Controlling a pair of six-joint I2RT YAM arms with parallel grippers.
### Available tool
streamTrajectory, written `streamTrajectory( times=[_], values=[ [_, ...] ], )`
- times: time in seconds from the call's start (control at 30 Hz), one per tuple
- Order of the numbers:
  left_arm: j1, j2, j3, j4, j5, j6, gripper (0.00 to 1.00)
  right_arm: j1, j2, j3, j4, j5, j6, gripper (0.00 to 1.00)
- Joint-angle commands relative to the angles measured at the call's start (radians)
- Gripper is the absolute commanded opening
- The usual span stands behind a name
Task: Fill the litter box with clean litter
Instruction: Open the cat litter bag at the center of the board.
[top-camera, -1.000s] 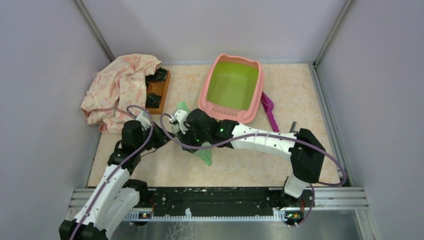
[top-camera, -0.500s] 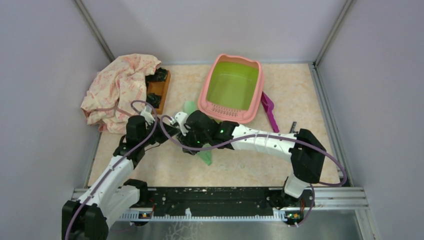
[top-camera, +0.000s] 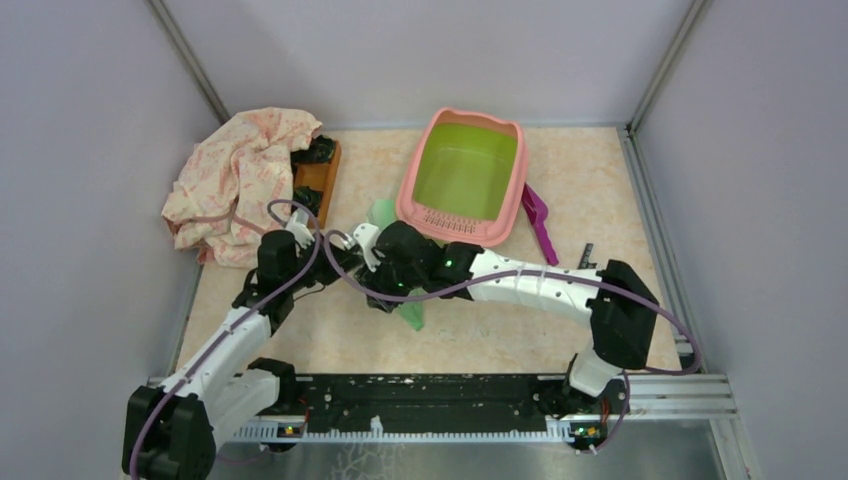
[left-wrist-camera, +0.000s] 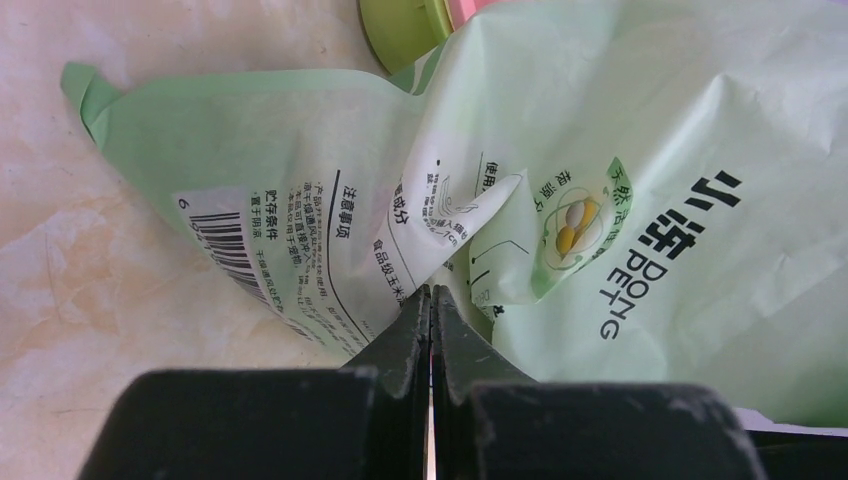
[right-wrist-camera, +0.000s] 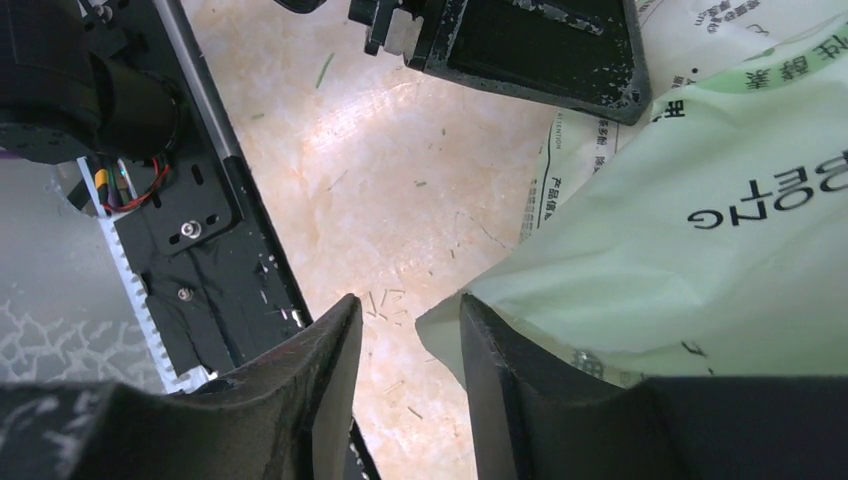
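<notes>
The litter box, pink-rimmed with a bare lime-green inside, stands at the back centre; one corner shows in the left wrist view. A few litter pellets lie scattered on the table. The clean litter's light green printed bag lies crumpled in front of the box, mostly under both wrists. My left gripper is shut, and the bag's creases run into its tips. My right gripper is open at the bag's lower corner, which pokes into the gap beside the right finger.
A pink-patterned cloth is heaped at the back left, partly over a wooden block carrying black parts. A magenta scoop lies right of the box. Grey walls close three sides, and a black rail runs along the near edge.
The left arm has reached further forward toward the bag, jaws staying shut. The right jaws have spread wider. The bag's upper tip has shifted slightly right.
</notes>
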Motion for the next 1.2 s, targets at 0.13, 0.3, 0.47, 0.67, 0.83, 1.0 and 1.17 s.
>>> streamTrajectory(
  times=[0.13, 0.3, 0.47, 0.67, 0.83, 1.0, 1.17],
  values=[
    [-0.008, -0.014, -0.093, -0.044, -0.064, 0.035, 0.0, -0.049, -0.201, -0.003, -0.071, 0.104, 0.027, 0.54],
    [-0.008, -0.032, -0.141, -0.046, -0.061, 0.033, 0.0, -0.124, -0.308, -0.029, -0.098, 0.204, 0.033, 0.6],
    [-0.008, -0.051, -0.167, -0.047, -0.059, 0.029, 0.0, -0.194, -0.337, -0.081, -0.115, 0.215, 0.037, 0.61],
    [-0.008, -0.097, -0.206, -0.093, -0.057, 0.028, 0.0, -0.196, -0.314, -0.09, -0.1, 0.162, 0.014, 0.61],
    [-0.008, -0.131, -0.21, -0.125, -0.058, 0.028, 0.0, -0.152, -0.299, -0.043, -0.108, 0.159, -0.102, 0.56],
    [-0.008, -0.152, -0.21, -0.142, -0.058, 0.029, 0.0, -0.018, -0.272, 0.026, -0.129, 0.324, -0.26, 0.53],
    [-0.008, -0.175, -0.215, -0.157, -0.057, 0.029, 0.0, 0.058, -0.264, 0.058, -0.097, 0.381, -0.324, 0.45]
  ],
)
